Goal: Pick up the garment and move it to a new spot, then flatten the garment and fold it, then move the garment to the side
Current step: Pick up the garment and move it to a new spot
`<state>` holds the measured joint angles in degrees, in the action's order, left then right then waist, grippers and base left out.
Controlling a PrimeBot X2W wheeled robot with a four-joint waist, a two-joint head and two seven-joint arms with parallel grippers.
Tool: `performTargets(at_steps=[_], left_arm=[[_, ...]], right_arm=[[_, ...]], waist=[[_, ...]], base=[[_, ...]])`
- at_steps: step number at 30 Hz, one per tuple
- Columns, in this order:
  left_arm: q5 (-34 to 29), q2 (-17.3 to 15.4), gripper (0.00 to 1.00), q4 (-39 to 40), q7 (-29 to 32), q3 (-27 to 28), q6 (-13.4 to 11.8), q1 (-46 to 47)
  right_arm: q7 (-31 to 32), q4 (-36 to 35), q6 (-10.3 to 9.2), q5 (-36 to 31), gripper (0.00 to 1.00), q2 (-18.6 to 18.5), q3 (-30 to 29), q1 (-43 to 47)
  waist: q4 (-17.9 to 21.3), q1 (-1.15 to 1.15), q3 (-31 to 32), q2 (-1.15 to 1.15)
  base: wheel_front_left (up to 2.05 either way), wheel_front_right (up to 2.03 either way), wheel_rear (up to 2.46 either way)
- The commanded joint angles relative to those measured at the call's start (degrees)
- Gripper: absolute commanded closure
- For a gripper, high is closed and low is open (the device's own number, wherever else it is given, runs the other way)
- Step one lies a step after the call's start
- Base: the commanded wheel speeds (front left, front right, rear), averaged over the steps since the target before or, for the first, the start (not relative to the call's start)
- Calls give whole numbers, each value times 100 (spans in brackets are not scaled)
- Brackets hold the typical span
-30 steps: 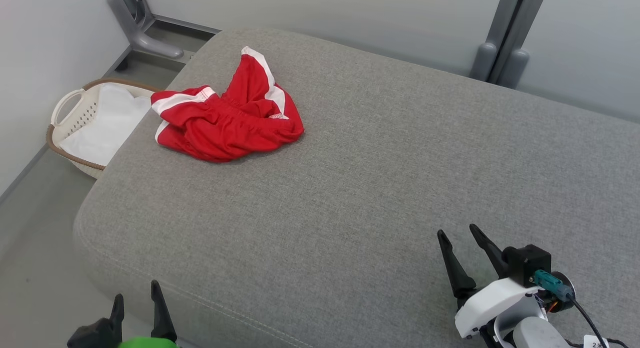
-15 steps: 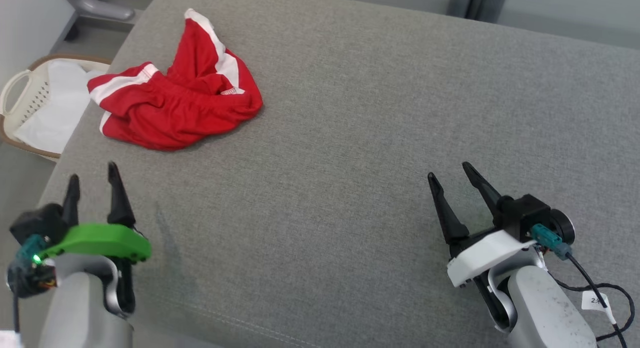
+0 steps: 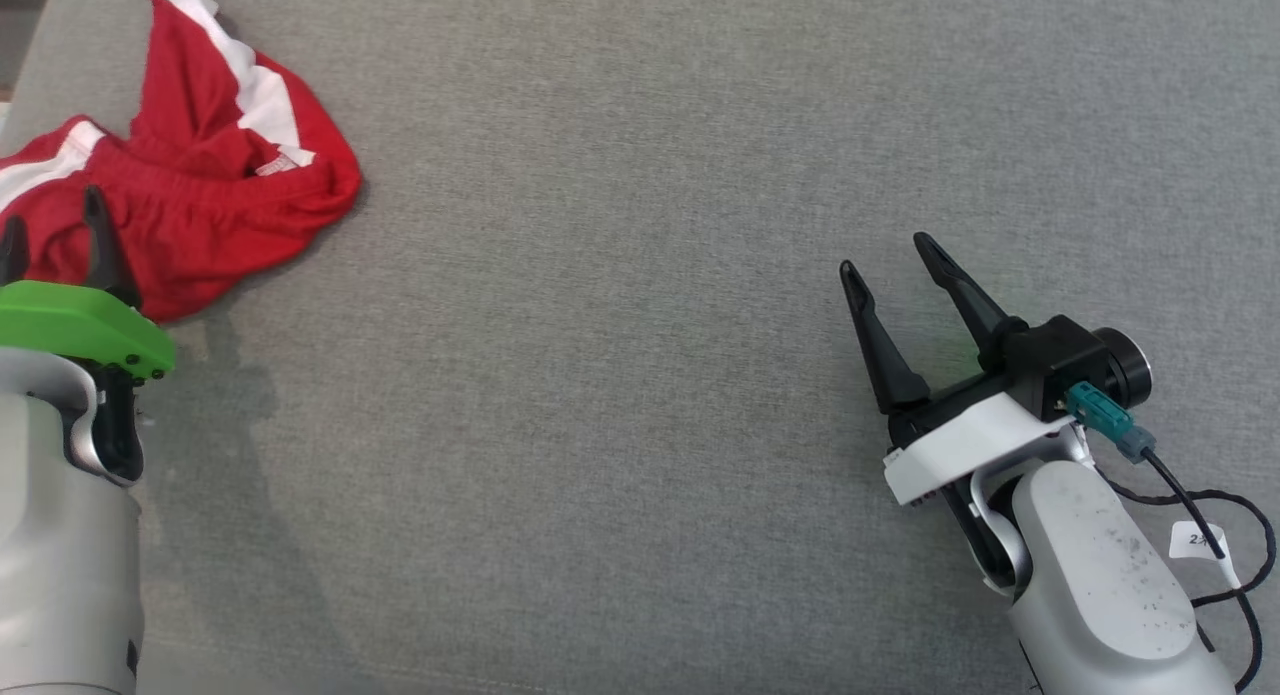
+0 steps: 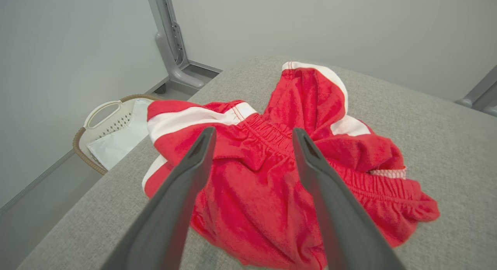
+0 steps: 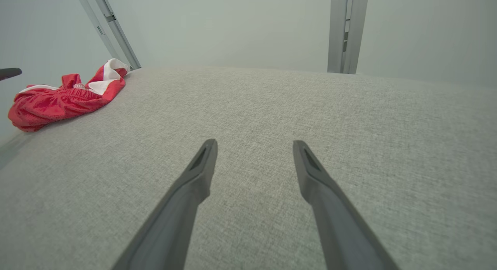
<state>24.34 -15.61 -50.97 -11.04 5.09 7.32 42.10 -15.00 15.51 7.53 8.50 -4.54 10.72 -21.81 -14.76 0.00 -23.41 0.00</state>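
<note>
Crumpled red shorts with white stripes (image 3: 210, 195) lie bunched at the far left of the grey cushion (image 3: 620, 325). In the head view my left gripper (image 3: 55, 230) with its green cover stands open at the heap's near edge, fingertips over the red cloth. The left wrist view shows the shorts (image 4: 268, 176) between and beyond its two spread fingers (image 4: 182, 188), nothing held. My right gripper (image 3: 880, 255) is open over bare cushion at the right, far from the shorts (image 5: 58, 99), which lie at that wrist view's far left.
A pale laundry basket (image 4: 105, 126) with white cloth stands on the floor beside the cushion's left edge. Grey metal posts (image 4: 171, 48) rise along the wall behind. A black cable with a white tag (image 3: 1200, 535) trails from my right wrist.
The head camera has tipped down and the picture shifted. My left gripper has advanced to the shorts' near edge. The right gripper has moved a little forward over the cushion.
</note>
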Motion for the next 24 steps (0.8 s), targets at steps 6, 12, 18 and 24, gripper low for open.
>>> performTargets(at_steps=[6,12,18,24], left_arm=[[243,-395,0,-865,569,11,-42,385],[331,-394,100,-1390,595,66,-164,444],[241,-362,100,-1470,108,-48,-113,561],[115,-503,100,-1122,-300,-257,-37,718]], right_arm=[[-24,-62,-9,17,0,2,29,-171],[-24,18,-9,61,0,2,-44,-81],[-23,136,-9,85,0,26,-135,17],[-23,216,-9,168,0,99,-112,106]], waist=[[763,0,-549,0],[939,0,-505,0],[935,0,-217,0],[1002,0,214,0]], base=[[0,0,0],[0,0,0],[0,0,0],[0,0,0]])
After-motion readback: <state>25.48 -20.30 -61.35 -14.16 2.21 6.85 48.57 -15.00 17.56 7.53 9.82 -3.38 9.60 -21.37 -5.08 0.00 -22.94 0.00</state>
